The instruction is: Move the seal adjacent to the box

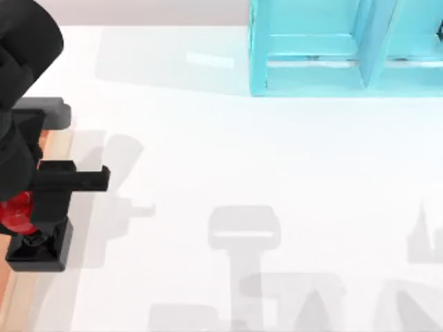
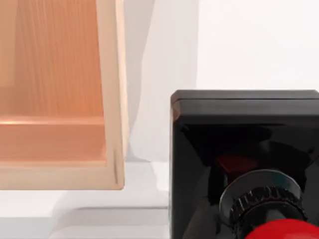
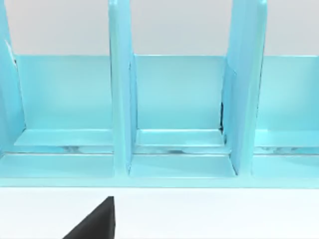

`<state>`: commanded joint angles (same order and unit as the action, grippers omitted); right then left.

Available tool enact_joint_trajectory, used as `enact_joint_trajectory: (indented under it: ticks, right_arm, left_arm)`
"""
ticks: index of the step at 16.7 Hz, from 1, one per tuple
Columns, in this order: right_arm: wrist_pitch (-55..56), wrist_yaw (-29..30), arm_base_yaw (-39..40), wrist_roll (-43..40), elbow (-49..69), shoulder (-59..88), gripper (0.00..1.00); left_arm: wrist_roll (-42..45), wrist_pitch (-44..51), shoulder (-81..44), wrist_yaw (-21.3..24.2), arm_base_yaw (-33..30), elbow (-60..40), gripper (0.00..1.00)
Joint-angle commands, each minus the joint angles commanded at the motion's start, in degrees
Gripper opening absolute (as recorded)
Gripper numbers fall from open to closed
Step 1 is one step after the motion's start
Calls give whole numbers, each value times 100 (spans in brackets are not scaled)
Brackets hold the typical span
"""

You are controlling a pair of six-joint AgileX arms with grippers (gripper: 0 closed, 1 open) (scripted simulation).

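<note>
The seal's black square base (image 1: 40,247) and red knob (image 1: 15,211) sit at the table's far left, under my left arm. My left gripper (image 1: 31,216) is shut on the seal at the knob and holds it tilted. In the top view the base overlaps the right wall of the box (image 1: 61,142). Close up in the left wrist view, the seal (image 2: 239,149) is beside the box's tan wall (image 2: 112,99), with a strip of white table between them. The box's orange-brown inside (image 2: 50,74) is bare. My right gripper (image 3: 94,221) is parked facing the shelf unit.
A light-blue shelf unit (image 1: 325,48) with upright dividers (image 3: 119,99) stands at the back right of the table. The white table (image 1: 242,152) stretches from the box to the right side, crossed by arm shadows near the front.
</note>
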<state>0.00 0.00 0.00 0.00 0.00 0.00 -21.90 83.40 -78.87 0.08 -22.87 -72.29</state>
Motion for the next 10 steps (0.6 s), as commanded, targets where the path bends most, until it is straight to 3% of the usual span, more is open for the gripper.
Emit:
enact_joint_trajectory:
  ticks: [4, 10]
  right_arm:
    - [0, 0, 0, 0, 0, 0, 100]
    - [0, 0, 0, 0, 0, 0, 100]
  left_arm:
    - [12, -89, -23, -9, -26, 68, 0]
    - [31, -1052, -1, -2, 10, 1044, 0]
